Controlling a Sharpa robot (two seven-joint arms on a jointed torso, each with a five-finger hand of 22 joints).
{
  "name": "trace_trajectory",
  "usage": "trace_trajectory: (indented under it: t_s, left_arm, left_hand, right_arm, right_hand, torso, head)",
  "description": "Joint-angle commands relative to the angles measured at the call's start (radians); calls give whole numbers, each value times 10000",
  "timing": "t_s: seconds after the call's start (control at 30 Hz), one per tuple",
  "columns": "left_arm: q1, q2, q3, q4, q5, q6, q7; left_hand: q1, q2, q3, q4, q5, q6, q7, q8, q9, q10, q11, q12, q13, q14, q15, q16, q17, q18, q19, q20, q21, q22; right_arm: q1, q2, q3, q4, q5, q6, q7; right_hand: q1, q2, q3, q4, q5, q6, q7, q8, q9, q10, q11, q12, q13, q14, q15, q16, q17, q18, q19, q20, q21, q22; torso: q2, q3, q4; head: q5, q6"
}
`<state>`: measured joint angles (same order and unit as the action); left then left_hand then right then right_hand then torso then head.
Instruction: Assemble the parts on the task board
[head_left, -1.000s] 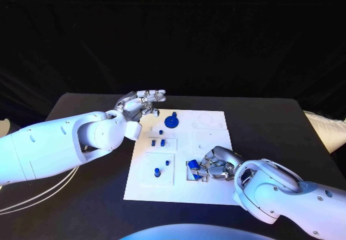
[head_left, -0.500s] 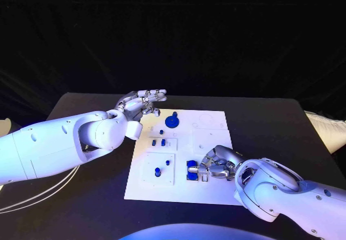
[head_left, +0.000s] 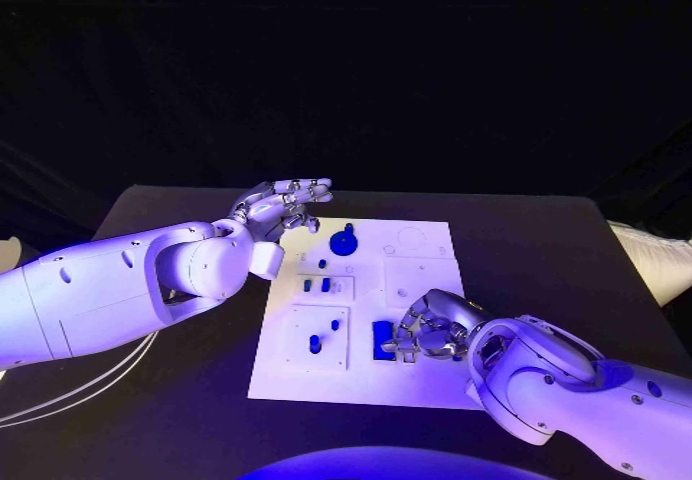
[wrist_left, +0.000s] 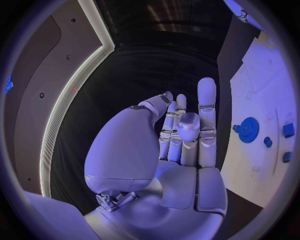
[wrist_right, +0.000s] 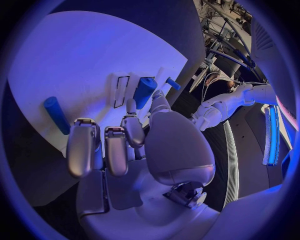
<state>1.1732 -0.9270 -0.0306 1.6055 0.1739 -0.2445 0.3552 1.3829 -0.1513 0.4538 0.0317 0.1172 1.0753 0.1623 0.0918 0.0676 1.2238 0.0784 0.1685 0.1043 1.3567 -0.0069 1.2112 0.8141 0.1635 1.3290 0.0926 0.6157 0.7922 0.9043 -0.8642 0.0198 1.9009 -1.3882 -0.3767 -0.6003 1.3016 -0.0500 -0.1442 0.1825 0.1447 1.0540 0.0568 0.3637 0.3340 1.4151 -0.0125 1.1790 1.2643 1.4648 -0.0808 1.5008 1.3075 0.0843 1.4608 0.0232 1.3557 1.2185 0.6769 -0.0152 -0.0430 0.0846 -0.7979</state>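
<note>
Contact is seen between the right hand (head_left: 427, 333) and a blue part (head_left: 382, 338) near the task board (head_left: 418, 385)'s near edge; a grip cannot be told. The left hand (head_left: 283, 207) is held slightly open, well apart from the right

No text, label, brand, number or sign can be read in any of the views. The task board (head_left: 418, 380) carries a few faint grey marks near its lower left corner in the head view, just below the square recess there, but they are too small and blurred to make out as letters or figures. In the left wrist view a similar tiny mark sits on the white plate at the right of the circle, below the blue gear (wrist_left: 248, 130); it too cannot be read.
</note>
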Motion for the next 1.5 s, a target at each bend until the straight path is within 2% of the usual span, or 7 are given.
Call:
trace_trajectory:
  t_s: [0.03,0.5,0.63,0.73,1.1,1.27,1.5]
  left_arm:
    - [5,9,5,20,-34,170,58]
    - [5,27,5,2,-34,173,56]
    - [4,25,5,-2,-34,178,51]
    - [4,9,4,-3,-34,173,48]
    - [4,-13,1,25,-34,160,47]
    - [3,12,-1,30,-34,170,48]
    - [3,34,-3,38,-34,170,42]
  left_hand:
    - [-10,89,-55,11,-25,-88,3,-24,1,-67,23,42,14,-74,23,-50,-11,130,-71,-2,-25,-13]
    - [-10,89,-55,11,-25,-88,3,-24,1,-67,23,42,14,-74,23,-50,-11,130,-71,-2,-25,-13]
    - [-10,89,-55,11,-25,-88,3,-24,1,-67,23,42,14,-74,23,-50,-11,130,-71,-2,-25,-13]
    - [-10,89,-55,11,-25,-88,3,-24,1,-67,23,42,14,-74,23,-50,-11,130,-71,-2,-25,-13]
    - [-10,89,-55,11,-25,-88,3,-24,1,-67,23,42,14,-74,23,-50,-11,130,-71,-2,-25,-13]
    - [-10,89,-55,11,-25,-88,3,-24,1,-67,23,42,14,-74,23,-50,-11,130,-71,-2,-25,-13]
    - [-10,89,-55,11,-25,-88,3,-24,1,-67,23,42,14,-74,23,-50,-11,130,-71,-2,-25,-13]
  right_arm:
    - [-10,69,-8,-60,-794,194,-10]
    - [-32,72,-23,-114,-904,-185,29]
    - [-22,-467,-4,250,-244,-585,538]
    - [85,-1003,14,532,342,-679,876]
    - [372,-2509,12,797,-240,133,974]
    - [308,-2639,-10,691,-872,379,676]
    - [130,-2588,-26,550,-1401,773,392]
  right_hand:
    - [339,121,19,-149,-107,121,-31,100,60,97,-100,133,54,827,-80,12,1404,-130,10,-66,55,43]
    - [341,316,9,-172,-111,195,-90,263,178,174,-153,240,159,832,-125,23,1426,-136,23,-109,71,73]
    - [30,383,-138,45,280,-161,13,99,139,168,-80,222,170,833,-83,24,1433,-139,19,-98,61,61]
    - [-111,474,-261,222,1003,-628,188,-242,8,137,65,183,169,839,32,42,1465,-142,12,-19,54,54]
    - [249,840,-219,192,1433,-626,272,-559,-184,151,139,176,211,856,112,99,1570,-158,45,87,136,188]
    - [253,832,-249,199,1432,-561,265,-576,-203,155,136,164,207,858,112,104,1579,-160,49,90,146,202]
    - [257,823,-338,241,1397,-312,215,-628,-254,128,100,42,136,851,91,89,1555,-154,37,84,137,191]
  torso:
    - [3,-6,6]
    - [-3,2,-6]
    - [-5,0,-11]
    - [-17,-11,-31]
    - [-8,5,-82]
    - [-18,-10,-98]
    - [-10,2,-55]
  head:
    - [-8,-14]
    - [-17,-17]
    - [-56,2]
    - [-72,19]
    - [-246,117]
    - [-308,141]
    - [-366,107]
